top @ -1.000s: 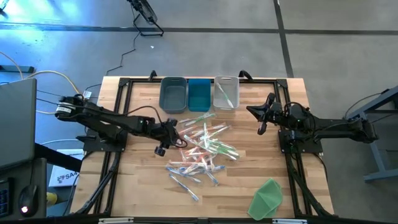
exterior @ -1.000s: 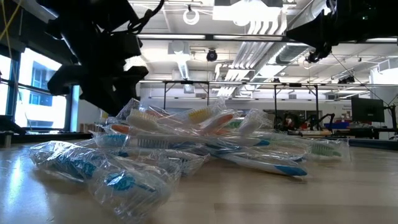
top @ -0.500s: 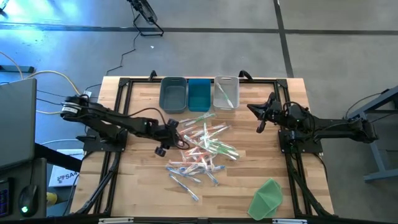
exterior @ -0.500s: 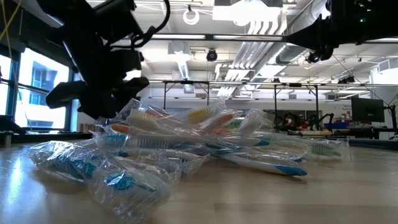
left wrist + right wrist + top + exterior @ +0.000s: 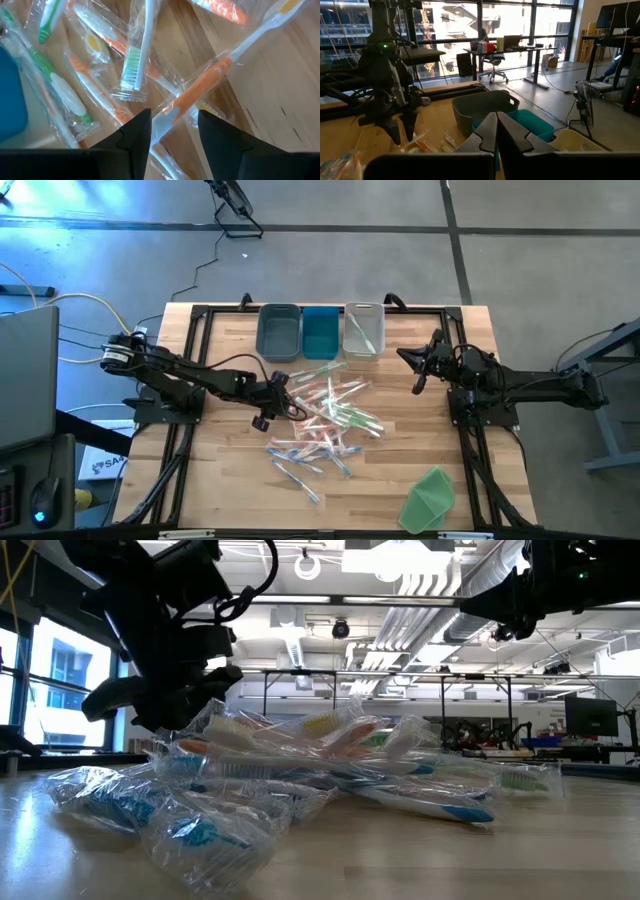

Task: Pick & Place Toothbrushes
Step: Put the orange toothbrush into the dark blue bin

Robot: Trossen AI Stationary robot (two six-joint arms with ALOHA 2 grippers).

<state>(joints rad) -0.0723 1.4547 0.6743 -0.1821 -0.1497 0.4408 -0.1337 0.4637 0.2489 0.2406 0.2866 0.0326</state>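
Note:
Several wrapped toothbrushes [image 5: 325, 415] in orange, green and blue lie heaped at the table's middle, resting on each other and on the wood [image 5: 300, 765]. My left gripper [image 5: 287, 395] hovers open at the heap's left edge. In the left wrist view its fingers [image 5: 172, 117] stand on either side of an orange-handled toothbrush [image 5: 200, 87], above it. My right gripper [image 5: 416, 370] waits shut, raised near the right side of the table [image 5: 496, 131].
Three bins stand in a row at the far edge: grey [image 5: 279, 332], teal [image 5: 320, 330] and clear [image 5: 364, 328], the clear one holding a toothbrush. A green sheet-like thing [image 5: 428, 498] lies at the near right corner. Bare wood lies to the left of the heap.
My left gripper has come down a little at the heap's left edge, staying open. The toothbrushes have not moved.

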